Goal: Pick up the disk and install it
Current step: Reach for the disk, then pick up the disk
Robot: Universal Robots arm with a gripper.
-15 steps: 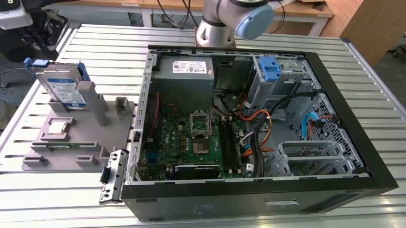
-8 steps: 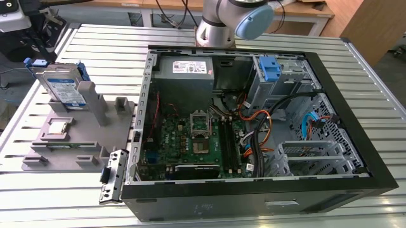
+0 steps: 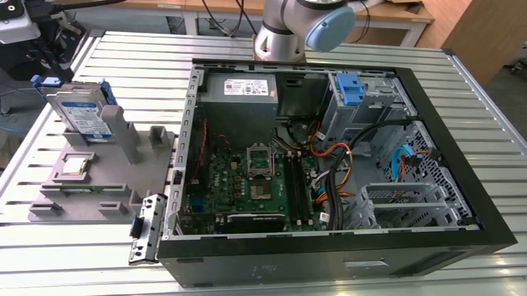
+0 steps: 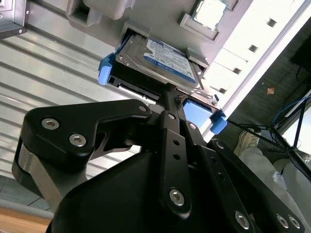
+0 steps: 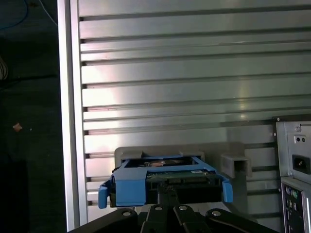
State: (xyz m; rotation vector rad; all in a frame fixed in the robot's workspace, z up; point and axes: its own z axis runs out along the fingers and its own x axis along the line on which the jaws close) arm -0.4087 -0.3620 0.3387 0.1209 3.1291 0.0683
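The disk, a silver-grey drive with a white-and-blue label in a blue carrier, stands on edge in a grey fixture at the exterior view's left. In the second wrist view the disk lies just beyond my gripper, whose black linkage fills the foreground. In the first wrist view the blue carrier frame of the disk sits directly ahead of the gripper. Whether the gripper touches the disk I cannot tell. The arm's base rises behind the computer case.
An open black computer case lies on the slatted aluminium table, with motherboard, cables and a drive cage holding a lone blue bracket. A small square silver chip rests on the fixture. A detached metal latch piece lies beside the case.
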